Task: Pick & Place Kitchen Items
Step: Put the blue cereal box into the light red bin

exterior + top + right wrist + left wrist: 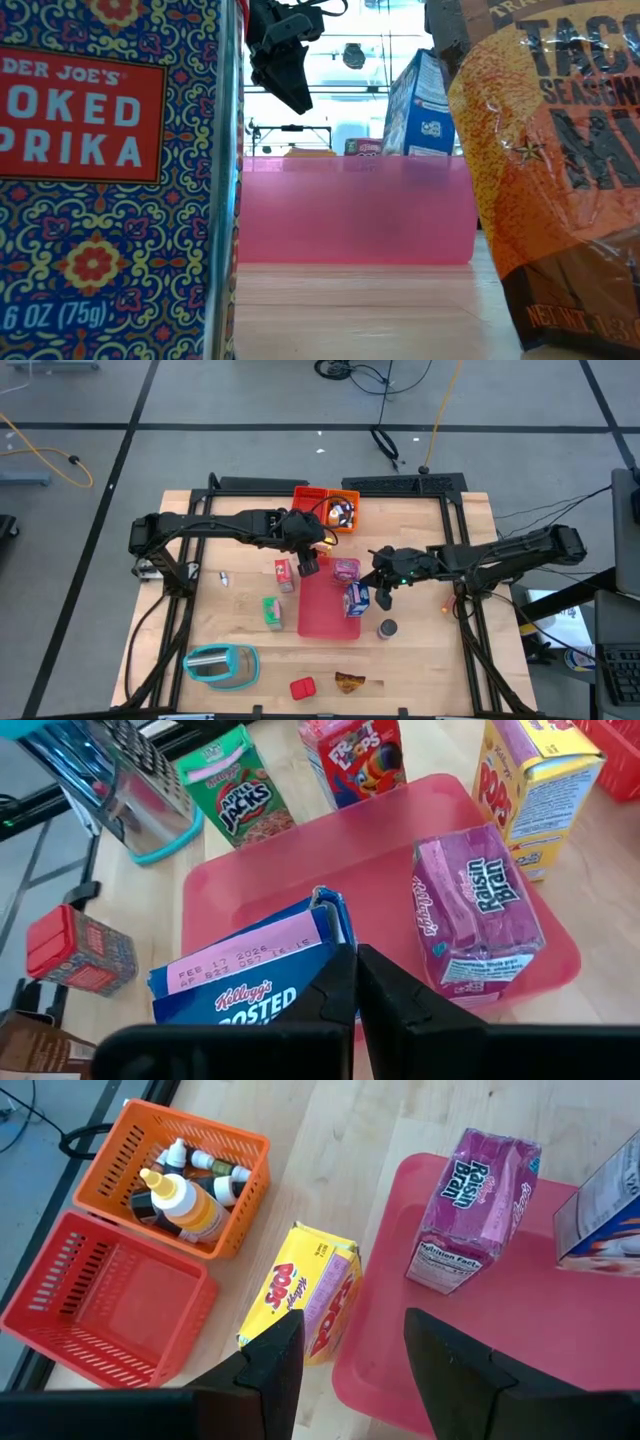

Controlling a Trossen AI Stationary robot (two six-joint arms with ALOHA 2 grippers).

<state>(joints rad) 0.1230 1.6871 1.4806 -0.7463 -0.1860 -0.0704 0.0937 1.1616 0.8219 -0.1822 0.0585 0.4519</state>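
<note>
A flat pink tray (322,615) lies mid-table. A pink Raisin Bran box (470,1210) stands on its far end. A blue Frosted box (250,985) hangs tilted above its right edge (356,598). A yellow Pops box (305,1295) stands on the wood by the tray's far left corner. My left gripper (352,1370) hovers open above that corner (307,563), with nothing between its fingers. My right gripper (357,985) is shut, holding the blue box (384,596). My right gripper's shut fingertips (345,970) stand right at the blue box's top edge (330,915), coming from the table's right side and slanting down.
An orange bin (205,1165) with small bottles and a red bin (110,1310) stand at the far edge. A red Froot Loops box (284,573) and a green Apple Jacks box (272,610) stand left of the tray. Nearer are a grey can (387,628), teal grater (220,665), paprika tin (302,687) and taco packet (349,682).
</note>
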